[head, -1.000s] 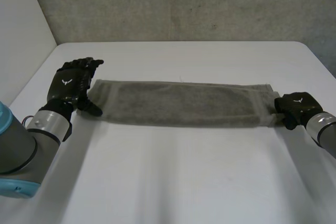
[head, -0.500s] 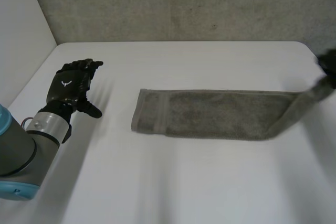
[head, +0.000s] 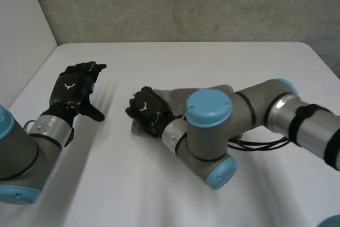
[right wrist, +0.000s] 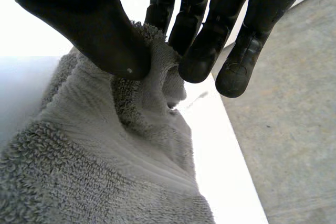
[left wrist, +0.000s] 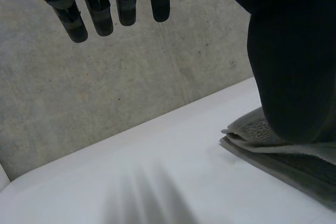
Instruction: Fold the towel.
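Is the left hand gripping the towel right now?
No, the left hand is open over the table, apart from the towel, which the right hand pinches.

White table [head: 212,57], grey wall [head: 186,3]

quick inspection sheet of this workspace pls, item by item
surface: white table, smooth
job's things: grey towel, doubled over itself, layers stacked
clutter: nothing seen
grippers: left robot hand open, fingers straight, apart from the towel; right robot hand pinching a fold of the towel between thumb and fingers
cables: no stray ones seen
surroundings: grey wall behind the table, white panel at its left side
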You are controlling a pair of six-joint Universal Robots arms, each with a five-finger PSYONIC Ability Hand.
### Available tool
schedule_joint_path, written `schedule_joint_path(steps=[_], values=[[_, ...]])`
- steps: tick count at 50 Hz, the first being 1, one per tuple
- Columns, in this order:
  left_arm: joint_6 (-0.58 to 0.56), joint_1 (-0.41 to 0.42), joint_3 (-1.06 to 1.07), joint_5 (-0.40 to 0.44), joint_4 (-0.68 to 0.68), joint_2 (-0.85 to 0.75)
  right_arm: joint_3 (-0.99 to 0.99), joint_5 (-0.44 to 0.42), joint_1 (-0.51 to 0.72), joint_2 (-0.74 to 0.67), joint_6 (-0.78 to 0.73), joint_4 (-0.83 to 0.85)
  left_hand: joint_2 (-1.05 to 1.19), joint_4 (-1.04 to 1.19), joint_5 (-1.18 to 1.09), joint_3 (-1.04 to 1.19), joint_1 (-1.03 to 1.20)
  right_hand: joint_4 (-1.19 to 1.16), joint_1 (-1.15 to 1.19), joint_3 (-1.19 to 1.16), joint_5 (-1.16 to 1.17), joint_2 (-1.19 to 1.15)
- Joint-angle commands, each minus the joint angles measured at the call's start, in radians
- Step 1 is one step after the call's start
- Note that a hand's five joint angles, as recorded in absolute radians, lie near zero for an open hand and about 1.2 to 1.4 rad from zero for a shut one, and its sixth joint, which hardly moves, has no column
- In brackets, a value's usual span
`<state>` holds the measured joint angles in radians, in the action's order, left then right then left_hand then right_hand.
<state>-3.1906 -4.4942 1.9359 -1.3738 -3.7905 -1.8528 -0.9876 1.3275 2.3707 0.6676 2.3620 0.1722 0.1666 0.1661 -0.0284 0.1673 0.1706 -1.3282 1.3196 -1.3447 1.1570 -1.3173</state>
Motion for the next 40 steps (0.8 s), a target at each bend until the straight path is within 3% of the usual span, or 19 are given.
schedule_joint_path(steps=[1, 3, 5, 9, 17, 22, 29, 33, 40], values=[[0.0, 0.001, 0.0, 0.001, 0.0, -0.002, 0.037, 0.006, -0.008, -0.022, 0.003, -0.003, 0.009, 0.009, 0.028, 0.008, 0.005, -0.068, 0.077, -0.052, 0.065, -0.079], [-0.002, 0.003, 0.0, 0.001, 0.0, -0.002, 0.035, 0.006, -0.01, -0.022, 0.003, -0.007, 0.009, 0.009, 0.028, 0.008, 0.005, -0.068, 0.077, -0.052, 0.065, -0.079], [-0.002, 0.004, -0.002, 0.001, 0.0, -0.002, 0.014, 0.003, -0.01, -0.019, 0.002, -0.013, 0.009, 0.009, 0.028, 0.008, 0.005, 1.111, -1.102, 1.127, -1.114, 1.1], [-0.002, 0.012, -0.005, 0.001, -0.002, -0.002, -0.037, -0.007, -0.016, 0.006, 0.008, -0.013, 0.009, 0.009, 0.028, 0.008, 0.005, 1.154, -1.145, 1.17, -1.157, 1.143], [-0.002, 0.085, -0.058, -0.001, -0.002, 0.001, -0.227, 0.012, -0.061, 0.28, 0.125, -0.007, 0.009, 0.009, 0.028, 0.008, 0.005, 1.154, -1.145, 1.17, -1.157, 1.143], [0.0, 0.159, -0.107, -0.007, 0.0, -0.017, -0.425, 0.01, -0.262, 0.461, 0.328, -0.025, 0.015, 0.015, 0.022, 0.014, 0.011, 1.154, -1.145, 1.17, -1.157, 1.143], [-0.017, 0.269, -0.242, -0.048, 0.024, -0.192, -0.598, -0.008, -0.395, 0.491, 0.37, -0.013, 0.035, 0.036, 0.001, 0.034, 0.031, 1.154, -1.145, 1.17, -1.157, 1.143], [-0.048, 0.293, -0.295, -0.1, 0.052, -0.264, -0.667, -0.019, -0.448, 0.481, 0.368, 0.013, 0.035, 0.036, 0.001, 0.034, 0.031, 1.006, -0.997, 1.023, -1.009, 0.995], [-0.215, 0.345, -0.385, -0.181, 0.132, -0.379, -0.709, -0.03, -0.475, 0.44, 0.37, 0.113, 0.035, 0.036, 0.001, 0.034, 0.031, 0.771, -0.762, 0.788, -0.774, 0.76]])
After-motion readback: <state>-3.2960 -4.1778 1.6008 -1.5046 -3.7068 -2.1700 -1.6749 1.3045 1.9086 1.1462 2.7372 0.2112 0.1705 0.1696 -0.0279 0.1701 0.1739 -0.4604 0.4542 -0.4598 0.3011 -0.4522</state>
